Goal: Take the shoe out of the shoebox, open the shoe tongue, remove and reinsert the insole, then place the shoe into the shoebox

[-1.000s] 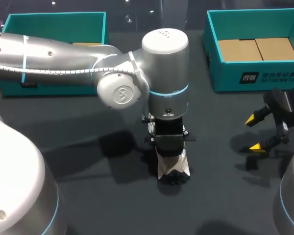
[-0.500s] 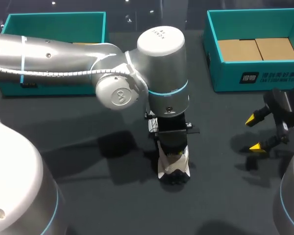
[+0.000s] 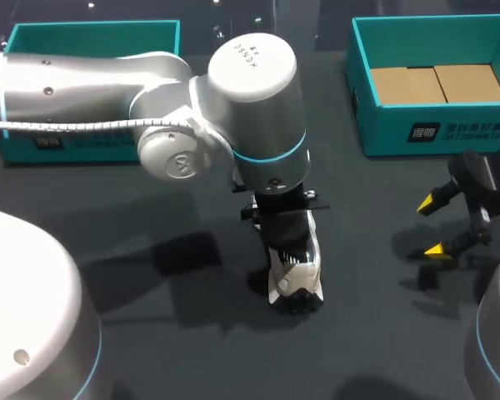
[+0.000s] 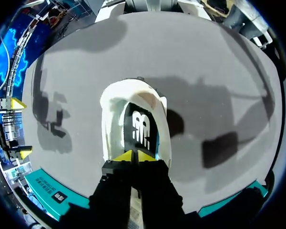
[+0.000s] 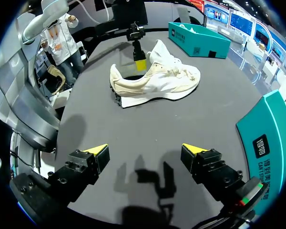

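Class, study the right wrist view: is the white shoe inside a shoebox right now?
No: the shoe stands on the dark table, clear of the teal shoebox beyond it.

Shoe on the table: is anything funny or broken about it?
Nothing looks broken. The white shoe stands upright on the table, with the left hand dipped into its opening, over the insole.

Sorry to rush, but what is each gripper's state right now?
Left gripper: shut, tips together at the opening of the shoe; whether they pinch anything cannot be told.
Right gripper: open, holding nothing.
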Robot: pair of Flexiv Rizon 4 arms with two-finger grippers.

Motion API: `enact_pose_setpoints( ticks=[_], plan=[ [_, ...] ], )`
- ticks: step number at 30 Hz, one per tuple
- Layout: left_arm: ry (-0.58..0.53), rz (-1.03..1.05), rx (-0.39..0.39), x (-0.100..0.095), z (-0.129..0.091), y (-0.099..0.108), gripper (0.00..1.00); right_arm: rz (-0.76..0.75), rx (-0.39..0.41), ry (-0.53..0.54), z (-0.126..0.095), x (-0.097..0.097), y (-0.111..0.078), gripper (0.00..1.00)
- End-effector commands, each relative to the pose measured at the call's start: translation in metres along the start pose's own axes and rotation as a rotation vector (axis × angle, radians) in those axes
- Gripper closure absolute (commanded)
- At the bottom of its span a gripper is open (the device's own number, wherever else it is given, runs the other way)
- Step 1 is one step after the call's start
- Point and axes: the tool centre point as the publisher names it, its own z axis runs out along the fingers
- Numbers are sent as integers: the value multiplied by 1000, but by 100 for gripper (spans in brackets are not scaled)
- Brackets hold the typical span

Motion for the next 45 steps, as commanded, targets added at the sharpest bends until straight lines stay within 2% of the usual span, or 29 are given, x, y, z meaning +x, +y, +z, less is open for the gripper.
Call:
enact_pose_setpoints(
  ticks=[1,7,9,13,14,15,16,17,29,38,45],
  plan=[
    [28,-7,-21,-8,6,2,87,0,1,-1,0,1,0,0],
    [51,-23,-25,-9,15,3,70,0,1,-1,0,1,0,0],
    [53,-27,-28,-9,15,3,67,0,1,-1,0,1,0,0],
    [61,-38,-34,-6,16,8,52,0,1,-1,0,1,0,0],
    [62,-43,-35,-6,16,10,33,0,1,-1,0,1,0,0],
    [63,-47,-35,-5,16,11,19,0,1,-1,0,1,0,0],
    [62,-51,-35,-4,15,12,13,0,1,-1,0,1,0,0],
    [61,-56,-34,-3,15,14,1,0,1,-1,0,1,0,0],
    [44,-70,-19,-1,6,22,0,0,1,-1,0,1,0,0],
    [35,-80,7,-3,0,36,0,0,1,-1,0,1,0,0],
    [33,-87,-3,-2,-8,47,2,0,1,-1,0,1,0,0]
  ],
)
